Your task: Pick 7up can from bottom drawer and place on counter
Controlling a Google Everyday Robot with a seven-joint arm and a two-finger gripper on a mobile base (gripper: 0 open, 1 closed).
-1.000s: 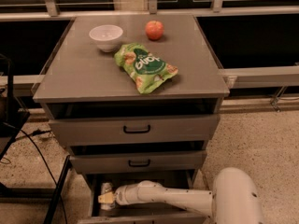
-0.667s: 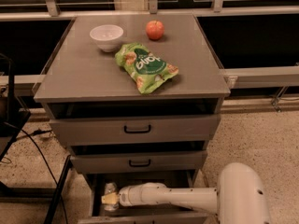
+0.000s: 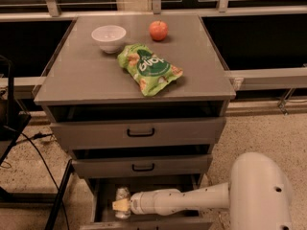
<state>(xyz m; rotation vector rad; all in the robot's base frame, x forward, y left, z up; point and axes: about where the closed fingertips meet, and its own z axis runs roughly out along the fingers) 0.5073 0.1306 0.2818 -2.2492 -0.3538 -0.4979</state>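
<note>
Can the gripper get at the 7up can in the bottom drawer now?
Probably yes. The bottom drawer stands open, and the gripper is inside it, right at the 7up can; nothing seems to lie between them.

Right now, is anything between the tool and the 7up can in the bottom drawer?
Nothing visible. The tool is inside the bottom drawer, right at the 7up can.

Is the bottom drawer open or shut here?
Open: the bottom drawer is pulled out, with the gripper inside it at the 7up can.
</note>
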